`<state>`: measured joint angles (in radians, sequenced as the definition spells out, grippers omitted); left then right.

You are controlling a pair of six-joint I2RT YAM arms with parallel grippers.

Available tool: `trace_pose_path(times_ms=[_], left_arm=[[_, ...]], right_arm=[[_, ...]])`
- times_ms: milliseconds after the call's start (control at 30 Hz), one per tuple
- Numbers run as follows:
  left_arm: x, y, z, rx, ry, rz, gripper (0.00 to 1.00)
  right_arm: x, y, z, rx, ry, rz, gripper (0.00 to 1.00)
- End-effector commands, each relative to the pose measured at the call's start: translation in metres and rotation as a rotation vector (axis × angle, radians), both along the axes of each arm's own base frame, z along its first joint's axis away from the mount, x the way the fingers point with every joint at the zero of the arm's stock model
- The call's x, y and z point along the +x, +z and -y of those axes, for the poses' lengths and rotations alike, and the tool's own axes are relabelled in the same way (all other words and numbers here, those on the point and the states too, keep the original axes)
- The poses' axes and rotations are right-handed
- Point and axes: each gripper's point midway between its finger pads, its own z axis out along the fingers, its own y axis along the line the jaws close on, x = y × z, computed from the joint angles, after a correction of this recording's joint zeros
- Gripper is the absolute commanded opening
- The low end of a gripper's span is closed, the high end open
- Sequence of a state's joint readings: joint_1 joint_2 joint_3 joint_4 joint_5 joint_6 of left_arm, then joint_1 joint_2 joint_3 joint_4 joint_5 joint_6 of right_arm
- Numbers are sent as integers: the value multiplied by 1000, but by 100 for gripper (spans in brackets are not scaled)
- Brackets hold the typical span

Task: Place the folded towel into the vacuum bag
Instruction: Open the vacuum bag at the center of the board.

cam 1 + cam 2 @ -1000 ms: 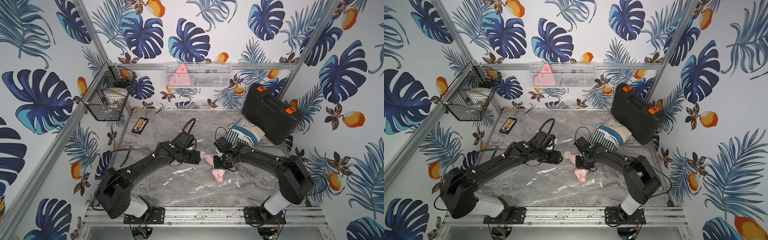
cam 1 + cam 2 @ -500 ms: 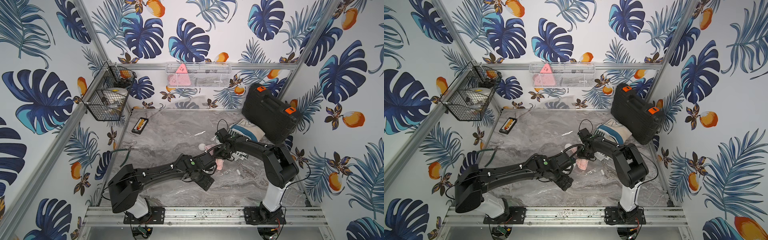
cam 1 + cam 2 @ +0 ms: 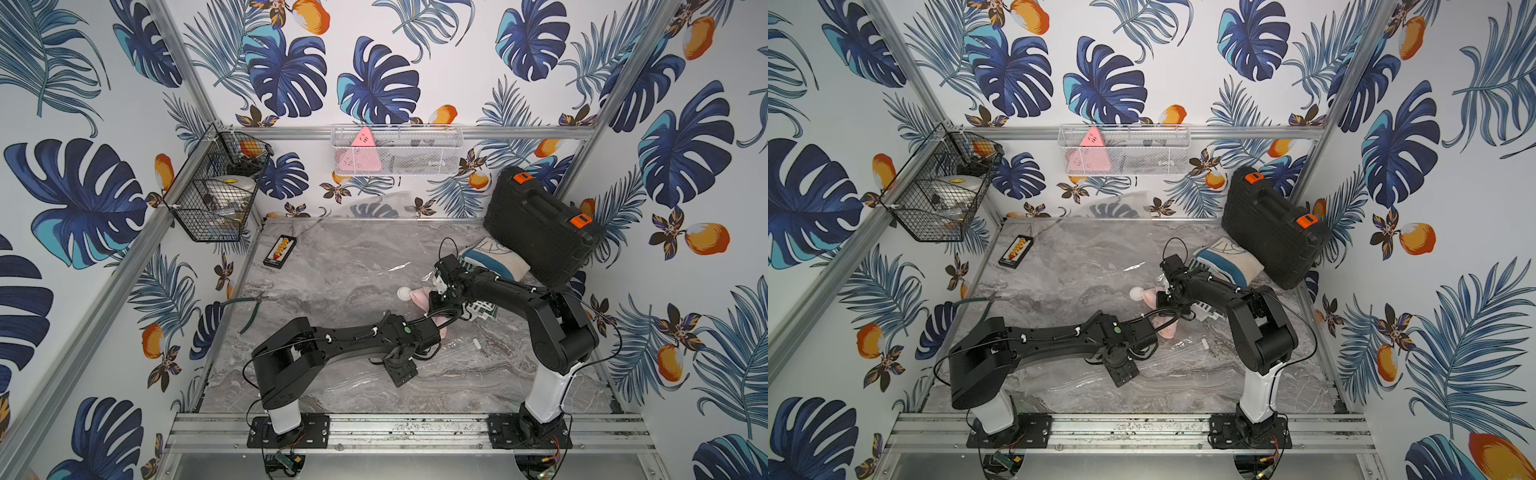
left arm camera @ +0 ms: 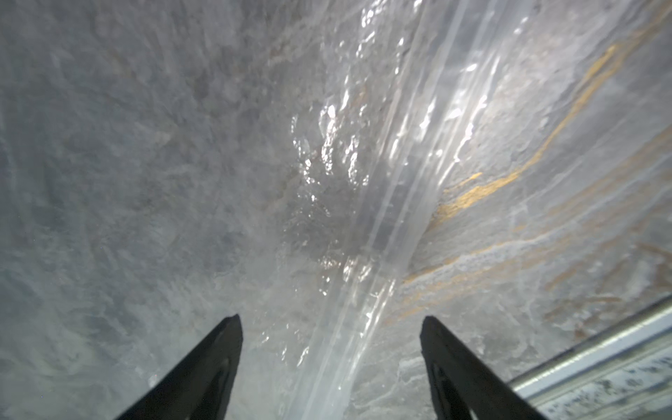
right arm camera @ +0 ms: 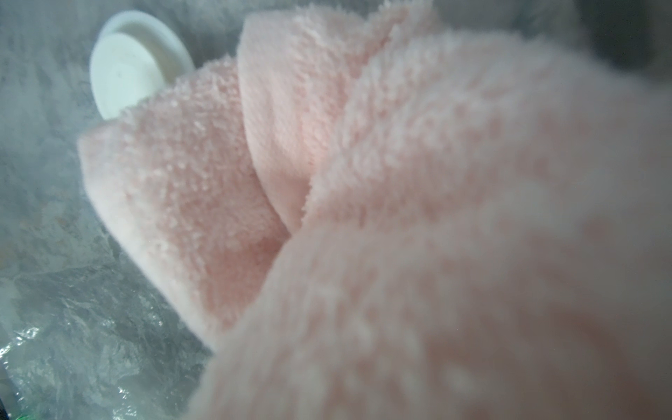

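Two grippers, split roles. Farther back, right gripper: jaws buried in pile and unseen, but read as clamped on fluffy pale-pink folded towel, bunched right against that wrist camera. Towel touching round white valve disc of large crinkly transparent plastic vacuum bag, spread across grey marbled tabletop; under the film or on top of it, impossible to tell. Nearer the front rail, left gripper: fingers spread wide, nothing between them, poised just over ribbed zip edge. Long axis of that strip running straight through the gap between the fingers, not across it. From the mouth, towel well inward toward the valve. Right arm plainly nearer the towel, left arm nearer the mouth; likely next, a pinch of the top film to hold the opening.
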<state>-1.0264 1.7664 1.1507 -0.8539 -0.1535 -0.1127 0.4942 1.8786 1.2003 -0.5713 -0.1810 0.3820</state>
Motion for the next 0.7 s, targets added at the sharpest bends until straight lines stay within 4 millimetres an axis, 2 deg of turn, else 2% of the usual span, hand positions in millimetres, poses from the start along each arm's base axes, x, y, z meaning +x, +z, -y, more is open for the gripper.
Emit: trace_pose_path(times_ms=[0,67,233,267,300,400,433,567,667], left_arm=[[4,-5,-12,45,-14,-6,75],[5,-4,-11,23,-10,-15,73],[17,2,-19,25,9,18,57],[18,5,-20,23,10,21,58],[13,8,-19,6,5,-2,64],[-10,13,-10,-50,-3,-90,83],[-17,10,-12,-28,-12,-108,86],[-21,-8,-23,53,-1,-111,87],[-14,-9,-21,70,-6,-92,86]], right_arm=[[-8,-25,38,-193,-12,-34,14],[-7,-26,38,-196,-10,-35,13],[-6,-27,41,-212,-4,-34,13],[-6,-27,41,-213,-4,-34,13],[-7,-27,41,-215,-2,-35,13],[-6,-27,42,-216,-3,-33,13],[-5,-27,42,-217,-2,-32,13],[-2,-28,43,-216,-6,-35,13],[-3,-29,43,-216,-5,-39,13]])
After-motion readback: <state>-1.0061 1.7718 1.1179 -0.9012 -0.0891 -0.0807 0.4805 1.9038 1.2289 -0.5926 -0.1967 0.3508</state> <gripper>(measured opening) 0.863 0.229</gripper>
